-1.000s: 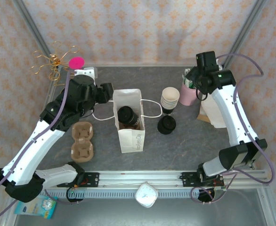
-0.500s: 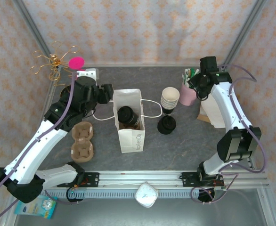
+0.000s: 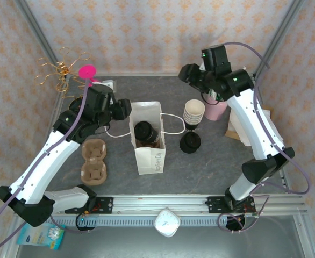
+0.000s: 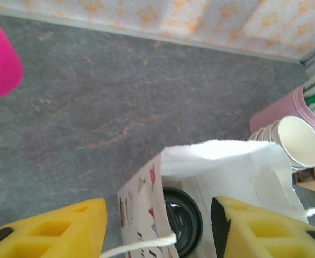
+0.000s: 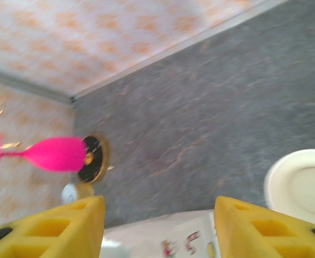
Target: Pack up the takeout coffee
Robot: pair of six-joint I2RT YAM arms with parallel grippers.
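Observation:
The takeout coffee, a cup with a black lid, stands inside an upright white paper bag in the middle of the table. My left gripper hovers at the bag's back left corner, open. In the left wrist view its yellow fingers straddle the bag's left wall and a string handle without pinching either. My right gripper hangs open over the back of the table, behind the bag. The right wrist view shows nothing between its fingers.
A stack of lidless cream cups and loose black lids sit right of the bag. A pink container stands behind them. A brown cup carrier lies left of the bag. A gold wire stand with a pink glass is at the back left.
My right arm has swung from beside the pink container leftward and up, over the back of the table. The left gripper edged closer to the bag's corner. Both jaws narrowed a little.

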